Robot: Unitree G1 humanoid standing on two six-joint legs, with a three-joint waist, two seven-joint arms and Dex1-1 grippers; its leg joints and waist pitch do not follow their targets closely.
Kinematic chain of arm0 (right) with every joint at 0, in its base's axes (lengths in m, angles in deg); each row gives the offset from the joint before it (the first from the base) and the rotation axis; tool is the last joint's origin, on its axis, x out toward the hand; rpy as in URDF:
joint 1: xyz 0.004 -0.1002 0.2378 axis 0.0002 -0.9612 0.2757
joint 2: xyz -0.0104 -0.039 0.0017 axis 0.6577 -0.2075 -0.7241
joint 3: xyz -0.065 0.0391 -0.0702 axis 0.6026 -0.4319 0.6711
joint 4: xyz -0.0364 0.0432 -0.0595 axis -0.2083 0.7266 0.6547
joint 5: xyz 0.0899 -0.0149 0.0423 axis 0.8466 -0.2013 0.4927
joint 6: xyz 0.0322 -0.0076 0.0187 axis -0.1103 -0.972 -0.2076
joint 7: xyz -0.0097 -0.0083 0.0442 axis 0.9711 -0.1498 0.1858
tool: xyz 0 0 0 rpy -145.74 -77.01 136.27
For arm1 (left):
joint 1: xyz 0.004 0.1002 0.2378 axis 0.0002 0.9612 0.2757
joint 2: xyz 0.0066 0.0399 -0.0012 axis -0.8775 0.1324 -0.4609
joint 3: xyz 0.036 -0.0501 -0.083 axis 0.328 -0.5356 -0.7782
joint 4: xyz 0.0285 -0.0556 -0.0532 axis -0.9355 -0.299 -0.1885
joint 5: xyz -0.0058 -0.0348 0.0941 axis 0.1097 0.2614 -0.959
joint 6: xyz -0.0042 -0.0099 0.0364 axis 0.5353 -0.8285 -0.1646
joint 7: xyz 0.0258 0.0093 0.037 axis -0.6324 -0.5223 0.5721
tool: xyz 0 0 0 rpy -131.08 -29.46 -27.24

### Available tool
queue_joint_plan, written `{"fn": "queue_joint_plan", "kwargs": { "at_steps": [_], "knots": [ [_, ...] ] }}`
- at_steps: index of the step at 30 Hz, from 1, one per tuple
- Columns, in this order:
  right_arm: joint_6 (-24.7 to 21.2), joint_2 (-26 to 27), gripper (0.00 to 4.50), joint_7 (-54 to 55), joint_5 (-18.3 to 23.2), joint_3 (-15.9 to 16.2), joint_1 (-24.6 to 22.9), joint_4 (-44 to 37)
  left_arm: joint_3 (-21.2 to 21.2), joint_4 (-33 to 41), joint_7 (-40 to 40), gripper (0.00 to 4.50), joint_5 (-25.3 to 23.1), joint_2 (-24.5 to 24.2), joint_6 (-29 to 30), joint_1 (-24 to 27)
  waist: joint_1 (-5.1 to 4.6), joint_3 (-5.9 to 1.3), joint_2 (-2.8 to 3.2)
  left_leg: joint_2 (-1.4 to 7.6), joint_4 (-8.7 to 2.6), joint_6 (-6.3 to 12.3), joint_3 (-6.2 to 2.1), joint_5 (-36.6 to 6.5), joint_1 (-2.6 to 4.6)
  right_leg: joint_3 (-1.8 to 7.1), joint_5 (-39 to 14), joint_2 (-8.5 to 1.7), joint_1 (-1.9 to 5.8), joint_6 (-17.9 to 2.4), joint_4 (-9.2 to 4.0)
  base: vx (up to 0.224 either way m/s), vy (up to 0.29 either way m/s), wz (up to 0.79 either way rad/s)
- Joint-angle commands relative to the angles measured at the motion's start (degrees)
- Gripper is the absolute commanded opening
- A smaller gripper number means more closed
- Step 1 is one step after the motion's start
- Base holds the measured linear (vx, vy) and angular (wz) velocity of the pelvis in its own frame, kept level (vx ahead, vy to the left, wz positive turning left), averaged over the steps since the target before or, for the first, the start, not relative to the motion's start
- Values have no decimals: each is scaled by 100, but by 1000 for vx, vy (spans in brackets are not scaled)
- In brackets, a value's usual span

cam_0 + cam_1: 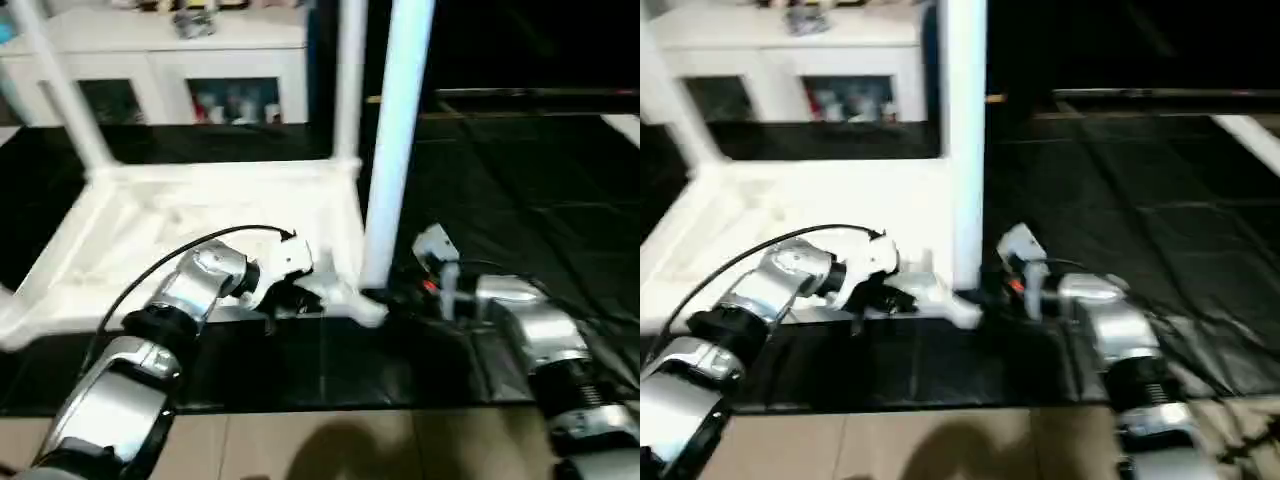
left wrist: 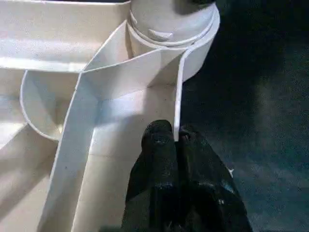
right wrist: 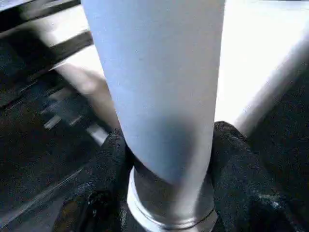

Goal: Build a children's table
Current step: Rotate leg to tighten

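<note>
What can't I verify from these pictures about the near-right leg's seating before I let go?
- Leg base in its corner socket: the right gripper wraps it in the right wrist view, so full seating is unclear.
- Leg tops: cut off by the head views' upper edge.
- Near-left corner of the table top: cut off by the left edge.

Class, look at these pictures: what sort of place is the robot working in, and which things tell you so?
Probably an indoor room set up for assembly trials: a white cabinet with glass-fronted shelves stands behind, black mats cover a tiled floor, and the upturned children's table lies on them.
</note>
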Motion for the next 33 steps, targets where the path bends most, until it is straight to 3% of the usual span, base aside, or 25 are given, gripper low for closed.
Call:
{"fn": "queue_joint_plan", "kwargs": {
  "at_steps": [1,3,4,6,7,8,10,11,12,14,17,18,22,23,25,26,27,28,30,33],
  "knots": [
    [-341,428,198,317,78,219,96,200,-73,-8,-392,0,192,484,149,-169,-84,-296,-42,212,-376,94,-157,-1812,63,166,-3462,-471,239,258,-750,0,0,0],
    [-400,858,198,1178,11,52,347,502,-291,-235,-1103,0,247,801,392,-370,-249,-287,14,289,-418,71,-221,-2109,72,108,-3272,-457,249,191,-765,0,0,0],
    [-436,1048,198,1529,-6,-25,451,614,-370,-317,-1361,0,266,933,476,-449,-285,-305,-16,300,-412,66,-231,-2195,93,93,-3207,-472,260,182,-765,0,0,0],
    [-425,1305,198,2029,-91,-72,580,742,-512,-399,-1742,0,319,1136,560,-550,-380,-316,-1,331,-460,80,-279,-2184,2,116,-2901,-524,346,113,-698,0,0,0],
    [-425,1305,197,2029,-91,-72,580,742,-512,-399,-1742,0,319,1136,560,-550,-403,-314,-14,310,-461,99,-274,-2173,0,143,-2858,-536,323,81,-699,0,0,0],
    [-457,1385,197,2152,-154,-68,599,734,-549,-422,-1825,0,325,1192,585,-581,-386,-322,-80,249,-427,147,-222,-2006,28,179,-2857,-553,286,17,-726,0,0,0],
    [-461,1429,197,2233,-252,-31,609,733,-586,-433,-1880,0,340,1226,577,-596,-335,-329,-66,230,-429,232,-191,-1609,-11,233,-2676,-568,297,-167,-678,0,0,0],
    [-427,1430,197,2253,-322,16,597,719,-577,-413,-1868,0,327,1214,567,-585,-305,-361,-112,251,-438,279,-184,-1341,-41,276,-2393,-572,318,-264,-624,0,0,0],
    [-391,1409,197,2213,-355,47,572,698,-564,-377,-1818,0,308,1159,540,-551,-265,-378,-93,269,-442,334,-176,-1071,-46,316,-2051,-571,311,-400,-551,0,0,0],
    [-347,1380,251,2159,-341,41,554,695,-561,-357,-1763,0,276,1084,508,-516,-251,-370,-97,279,-439,387,-156,-962,-48,342,-1921,-558,297,-522,-520,0,0,0],
    [-239,1295,266,2094,-391,50,541,702,-559,-390,-1733,0,217,987,446,-504,-198,-391,-109,282,-432,437,-142,-710,-64,369,-1735,-565,324,-604,-464,0,0,0],
    [-166,1243,286,2026,-408,53,517,690,-552,-394,-1709,0,191,930,414,-490,-168,-408,-141,280,-430,474,-138,-563,-83,379,-1602,-568,347,-618,-427,0,0,0],
    [-37,1012,313,1559,-253,20,349,454,-545,-381,-1585,0,164,763,296,-441,-110,-413,-148,272,-413,571,-118,-419,-102,413,-1373,-547,347,-650,-373,0,0,0],
    [-39,932,320,1385,-204,20,280,345,-546,-378,-1540,0,175,713,253,-425,-96,-433,-112,286,-403,611,-126,-283,-120,436,-1161,-537,339,-677,-331,0,0,0],
    [-33,483,343,762,-143,88,13,-9,-551,-376,-1389,0,196,575,125,-382,-59,-422,-124,297,-396,687,-110,-320,-94,449,-1055,-520,317,-734,-324,0,0,0],
    [-33,483,354,762,-143,88,13,-9,-551,-376,-1389,0,196,575,125,-382,-47,-423,-127,289,-396,725,-107,-335,-116,446,-1044,-519,339,-748,-318,0,0,0],
    [-32,276,362,540,-107,74,-88,-123,-547,-377,-1302,0,200,518,96,-363,-55,-423,-76,296,-398,707,-115,-341,-118,448,-1057,-524,333,-768,-308,0,0,0],
    [1,101,374,355,-66,41,-165,-202,-530,-374,-1208,0,195,465,25,-341,-45,-434,-84,296,-386,720,-107,-356,-108,445,-1024,-507,327,-756,-326,0,0,0],
    [90,-231,390,103,-2,-116,-250,-240,-483,-338,-978,0,196,383,-88,-293,-23,-465,-93,276,-344,781,-104,-167,-163,456,-766,-504,323,-852,-265,0,0,0],
    [201,-514,413,-101,19,-260,-299,-229,-447,-279,-769,0,213,330,-192,-245,62,-464,-119,285,-314,831,-79,-125,-153,468,-764,-498,278,-881,-259,0,0,0]
  ]
}}
